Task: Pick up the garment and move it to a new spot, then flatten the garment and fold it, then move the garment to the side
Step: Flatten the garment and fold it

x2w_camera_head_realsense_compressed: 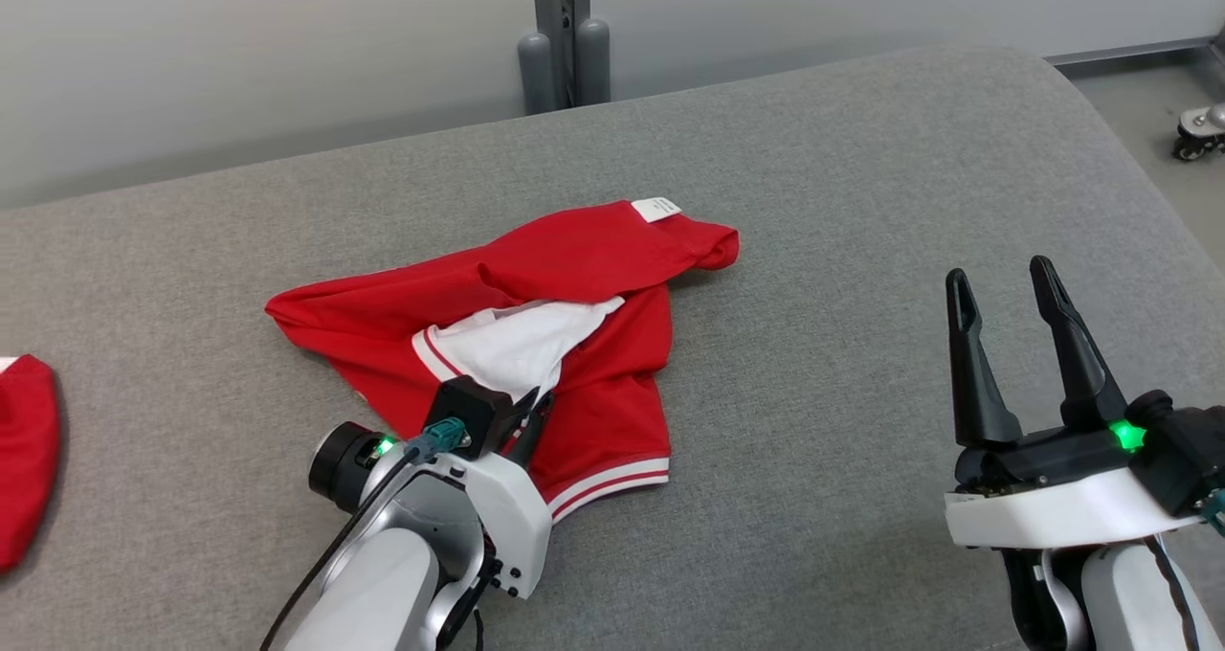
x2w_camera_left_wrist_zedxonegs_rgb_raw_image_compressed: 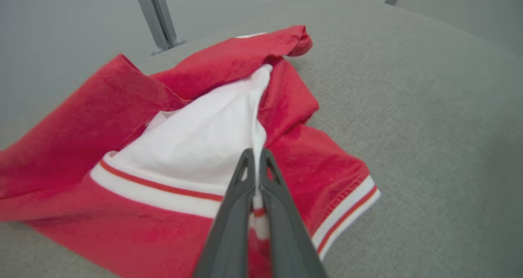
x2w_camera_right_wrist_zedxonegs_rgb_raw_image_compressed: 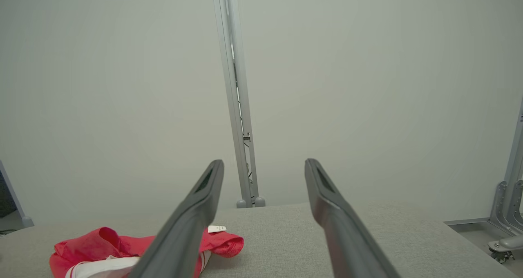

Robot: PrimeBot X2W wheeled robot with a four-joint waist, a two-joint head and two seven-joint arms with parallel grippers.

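The garment (x2w_camera_head_realsense_compressed: 574, 278) is red with a white lining and white striped trim, and it lies crumpled in the middle of the grey cushion (x2w_camera_head_realsense_compressed: 861, 201). A white tag sits at its far edge. My left gripper (x2w_camera_head_realsense_compressed: 531, 416) is at the garment's near side, shut on a fold of white lining and striped hem. The left wrist view shows the dark fingers (x2w_camera_left_wrist_zedxonegs_rgb_raw_image_compressed: 278, 196) pinching that fabric (x2w_camera_left_wrist_zedxonegs_rgb_raw_image_compressed: 196, 143) at the left gripper (x2w_camera_left_wrist_zedxonegs_rgb_raw_image_compressed: 256, 155). My right gripper (x2w_camera_head_realsense_compressed: 1005, 292) hovers open over bare cushion at the right, with nothing between its fingers. The right gripper (x2w_camera_right_wrist_zedxonegs_rgb_raw_image_compressed: 263, 167) points over bare cushion toward the wall.
A second red cloth (x2w_camera_head_realsense_compressed: 24, 460) lies at the cushion's left edge. A grey metal post (x2w_camera_head_realsense_compressed: 567, 33) stands behind the cushion against the pale wall. The cushion's right edge curves down to the floor, where a caster wheel (x2w_camera_head_realsense_compressed: 1198, 134) stands.
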